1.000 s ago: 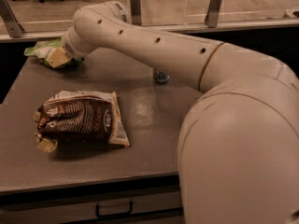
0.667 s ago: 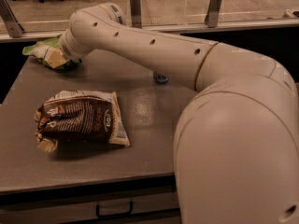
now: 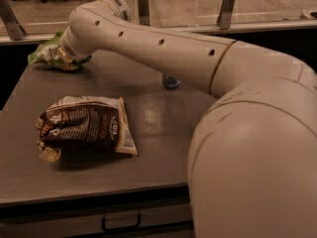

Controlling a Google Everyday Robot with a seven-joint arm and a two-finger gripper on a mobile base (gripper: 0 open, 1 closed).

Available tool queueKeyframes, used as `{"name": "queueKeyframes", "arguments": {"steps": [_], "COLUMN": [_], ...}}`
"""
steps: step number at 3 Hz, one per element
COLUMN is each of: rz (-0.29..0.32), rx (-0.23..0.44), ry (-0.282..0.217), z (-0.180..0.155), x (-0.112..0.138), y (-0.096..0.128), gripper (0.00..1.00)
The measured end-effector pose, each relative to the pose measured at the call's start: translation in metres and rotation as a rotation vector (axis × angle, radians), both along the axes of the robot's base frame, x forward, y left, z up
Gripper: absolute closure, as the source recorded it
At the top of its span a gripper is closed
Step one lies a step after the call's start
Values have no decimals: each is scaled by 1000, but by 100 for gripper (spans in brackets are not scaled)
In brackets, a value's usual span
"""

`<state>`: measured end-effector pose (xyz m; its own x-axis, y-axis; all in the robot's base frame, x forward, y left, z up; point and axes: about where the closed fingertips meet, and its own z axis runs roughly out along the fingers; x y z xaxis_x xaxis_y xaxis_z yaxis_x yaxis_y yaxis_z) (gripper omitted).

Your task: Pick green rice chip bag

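End effector [image 3: 72,61] at green rice chip bag [image 3: 43,53], grey table [image 3: 158,128], glass partition [image 3: 184,4]

Two bags are counted on the surface [image 3: 163,138]: one green rice chip bag [image 3: 45,53] and one brown snack bag [image 3: 84,128]. One blue can [image 3: 171,81] is seen, and one tool [image 3: 63,62], at the green bag.

Tool [image 3: 68,59] at green rice chip bag [image 3: 41,52]

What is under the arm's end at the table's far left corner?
A small lime-green wrinkly foil snack bag pokes out leftward from under the white robot arm. The gripper is there at the bag; the arm covers the bag's right part and any grip.
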<state>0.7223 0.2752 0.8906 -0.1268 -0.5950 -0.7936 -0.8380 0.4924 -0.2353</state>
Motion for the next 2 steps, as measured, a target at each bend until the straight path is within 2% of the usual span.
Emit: {"name": "queueKeyframes", "arguments": {"steps": [1,2], "rz": [12,23], "rx": [-70,-79], "ry": [-70,-86], "z": [29,62], "x": [-16,-31], "y": [-23,-54], "gripper": [100,100]}}
